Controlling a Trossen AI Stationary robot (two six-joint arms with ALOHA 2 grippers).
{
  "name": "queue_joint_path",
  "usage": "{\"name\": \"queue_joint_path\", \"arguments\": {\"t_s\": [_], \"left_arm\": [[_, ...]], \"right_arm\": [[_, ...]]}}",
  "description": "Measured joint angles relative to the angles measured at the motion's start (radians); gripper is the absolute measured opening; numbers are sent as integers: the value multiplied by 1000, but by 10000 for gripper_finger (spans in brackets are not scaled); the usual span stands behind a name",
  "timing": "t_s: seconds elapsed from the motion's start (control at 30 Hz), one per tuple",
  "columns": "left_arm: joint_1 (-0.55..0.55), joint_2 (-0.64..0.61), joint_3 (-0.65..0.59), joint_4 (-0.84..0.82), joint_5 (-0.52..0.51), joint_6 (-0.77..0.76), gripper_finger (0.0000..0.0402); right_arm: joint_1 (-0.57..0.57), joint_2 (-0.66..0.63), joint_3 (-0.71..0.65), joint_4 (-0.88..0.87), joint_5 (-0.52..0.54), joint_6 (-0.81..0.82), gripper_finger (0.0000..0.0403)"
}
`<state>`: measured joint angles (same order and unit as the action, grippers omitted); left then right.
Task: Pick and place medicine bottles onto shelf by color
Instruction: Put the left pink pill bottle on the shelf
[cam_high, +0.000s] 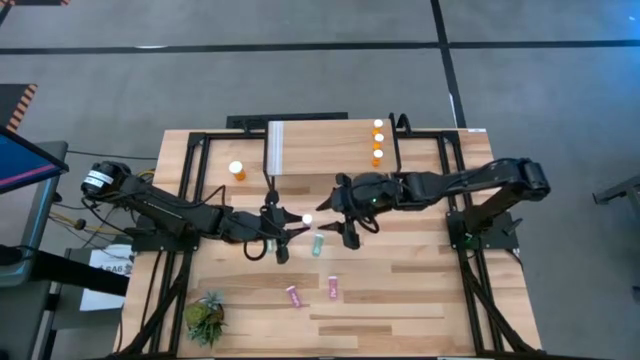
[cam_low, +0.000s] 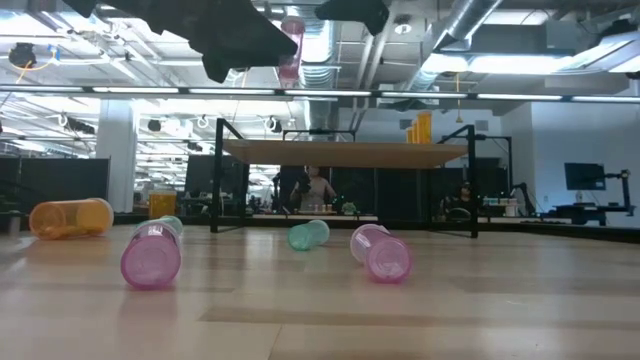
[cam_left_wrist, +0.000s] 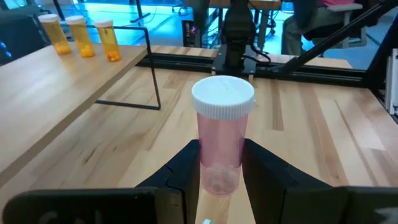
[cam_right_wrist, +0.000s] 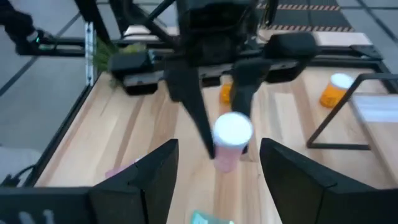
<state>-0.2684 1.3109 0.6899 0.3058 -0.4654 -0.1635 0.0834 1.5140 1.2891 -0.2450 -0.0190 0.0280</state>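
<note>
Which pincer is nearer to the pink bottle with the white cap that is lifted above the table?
Left. The left pincer grips the pink bottle between its fingers; the right pincer faces it, open, a short way off.

Both arms meet mid-worktop (cam_high: 420, 290), left gripper (cam_high: 291, 222) facing right gripper (cam_high: 335, 218), a white cap (cam_high: 308, 218) between them. Three orange bottles (cam_high: 378, 141) stand on the shelf (cam_high: 330, 145); two more orange (cam_high: 237, 171), two teal (cam_high: 318, 244), two pink (cam_high: 312, 291) are around.
</note>
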Motion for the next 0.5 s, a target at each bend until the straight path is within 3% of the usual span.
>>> {"name": "queue_joint_path", "arguments": {"t_s": [0.23,0.5], "left_arm": [[0,0,0,1,77,-32,91],[0,26,0,33,75,-36,91]], "right_arm": [[1,19,-3,-29,0,-3,250],[8,20,-1,-39,-1,-3,250]]}}
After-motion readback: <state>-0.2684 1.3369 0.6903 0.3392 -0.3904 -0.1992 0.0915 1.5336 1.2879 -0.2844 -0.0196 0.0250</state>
